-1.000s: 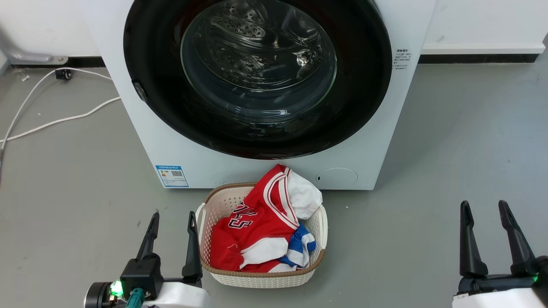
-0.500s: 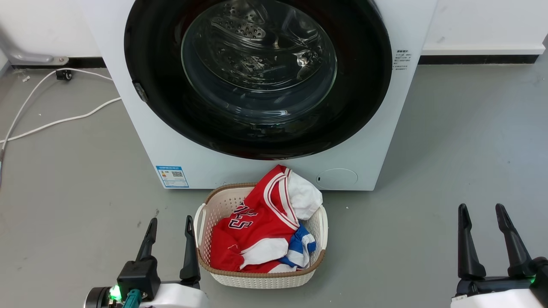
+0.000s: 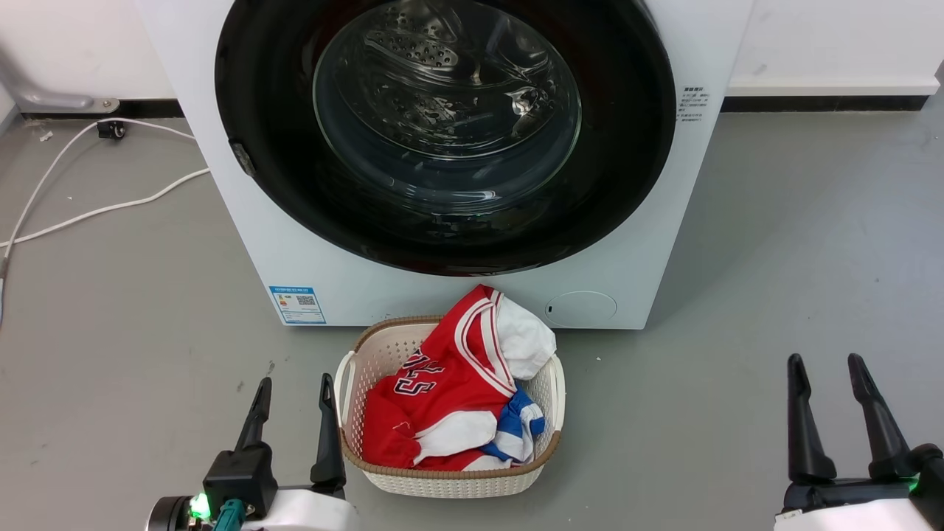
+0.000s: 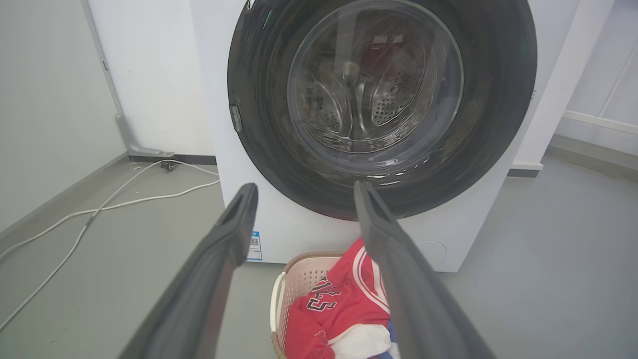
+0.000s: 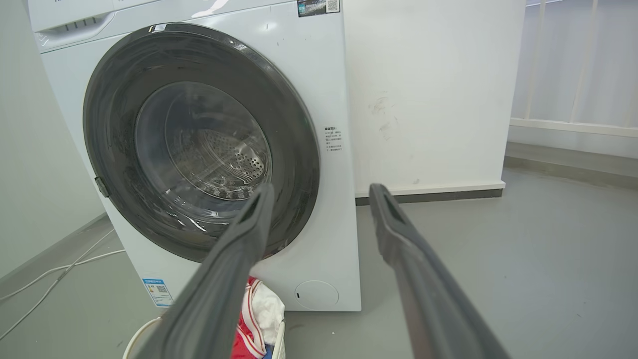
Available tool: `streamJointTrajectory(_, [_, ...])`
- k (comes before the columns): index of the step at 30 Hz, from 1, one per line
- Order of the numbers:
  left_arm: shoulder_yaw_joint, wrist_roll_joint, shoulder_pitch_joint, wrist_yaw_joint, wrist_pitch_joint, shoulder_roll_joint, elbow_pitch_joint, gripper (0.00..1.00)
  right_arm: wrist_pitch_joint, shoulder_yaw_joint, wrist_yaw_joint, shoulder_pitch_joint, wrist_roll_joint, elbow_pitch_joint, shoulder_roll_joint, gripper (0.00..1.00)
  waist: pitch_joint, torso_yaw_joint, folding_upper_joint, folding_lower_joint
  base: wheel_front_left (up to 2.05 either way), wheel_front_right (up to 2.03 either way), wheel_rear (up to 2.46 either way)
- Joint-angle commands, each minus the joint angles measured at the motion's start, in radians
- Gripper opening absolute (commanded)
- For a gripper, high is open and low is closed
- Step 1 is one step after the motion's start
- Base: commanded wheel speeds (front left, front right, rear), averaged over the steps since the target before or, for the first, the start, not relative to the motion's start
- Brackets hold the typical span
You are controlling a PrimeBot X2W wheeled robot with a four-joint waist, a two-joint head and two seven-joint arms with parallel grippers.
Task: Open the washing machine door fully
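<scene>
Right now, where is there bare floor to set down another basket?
Widest bare floor: right of the washing machine, between laundry basket and right gripper. Smaller patch left, between cables and left gripper. Crowded below the door, where the basket sits.

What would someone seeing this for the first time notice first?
The big glossy black washing machine door, shut against the white washing machine, dominates the top of the head view. On the grey floor just in front sits a cream laundry basket with a red jersey heaped in it. The left gripper and right gripper hang open at the lower corners, holding nothing.
</scene>
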Motion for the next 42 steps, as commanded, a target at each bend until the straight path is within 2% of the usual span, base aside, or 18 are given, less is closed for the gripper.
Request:
streamJointTrajectory(1, [-0.001, 0.0, 0.009, 0.005, -0.003, -0.002, 0.003, 1.0, -0.002, 0.001, 0.0, 0.009, 0.011, 0.002, 0.001, 0.09, 0.0, 0.0, -0.0001, 0.0, 0.0, 0.0, 0.0])
streamJointTrajectory(2, [-0.001, 0.0, 0.009, 0.004, -0.003, -0.002, 0.003, 1.0, -0.002, 0.001, 0.0, 0.008, 0.012, 0.002, 0.001, 0.0, 0.0, 0.0, -0.0001, 0.0, 0.0, 0.0, 0.0])
streamJointTrajectory(5, [-0.001, 0.001, 0.01, 0.005, -0.003, -0.002, 0.003, 1.0, -0.002, 0.002, 0.0, 0.002, 0.043, -0.005, 0.0, 0.0, 0.0, -0.002, -0.0001, 0.0, 0.0, 0.0, 0.0])
streamJointTrajectory(8, [0.0, 0.001, 0.011, 0.004, -0.003, -0.002, 0.003, 1.0, -0.002, 0.006, 0.0, -0.009, 0.172, 0.0, 0.001, 0.0, 0.0, -0.003, -0.0001, 0.0, 0.0, 0.0, 0.0])
streamJointTrajectory(14, [-0.002, 0.002, 0.012, 0.004, -0.003, -0.001, 0.005, 1.0, -0.002, 0.043, 0.0, -0.027, 0.52, -0.016, 0.001, 0.0, -0.001, -0.006, -0.0001, 0.0, 0.0, 0.0, 0.0])
streamJointTrajectory(21, [-0.004, 0.001, 0.013, 0.006, -0.003, -0.002, 0.007, 1.0, -0.002, 0.113, 0.0, -0.017, 0.997, 0.001, -0.001, 0.0, -0.002, -0.005, -0.0001, 0.0, 0.0, 0.0, 0.0])
streamJointTrajectory(27, [-0.004, 0.003, 0.012, 0.009, -0.003, -0.001, 0.006, 1.0, 0.001, 0.144, 0.0, -0.004, 1.288, -0.012, 0.0, 0.0, -0.002, -0.003, -0.0001, 0.0, 0.0, 0.0, 0.0])
streamJointTrajectory(35, [-0.001, 0.005, 0.014, 0.012, -0.003, -0.001, 0.003, 1.0, 0.17, 0.099, 0.0, 0.023, 1.553, -0.031, -0.004, 0.0, -0.001, -0.005, -0.0001, 0.0, 0.0, 0.0, 0.0])
streamJointTrajectory(42, [0.001, 0.009, 0.014, 0.016, -0.003, -0.001, -0.001, 1.0, 0.31, 0.037, 0.0, 0.042, 1.646, -0.042, -0.001, 0.0, 0.002, -0.006, -0.0001, 0.0, 0.0, 0.0, 0.0])
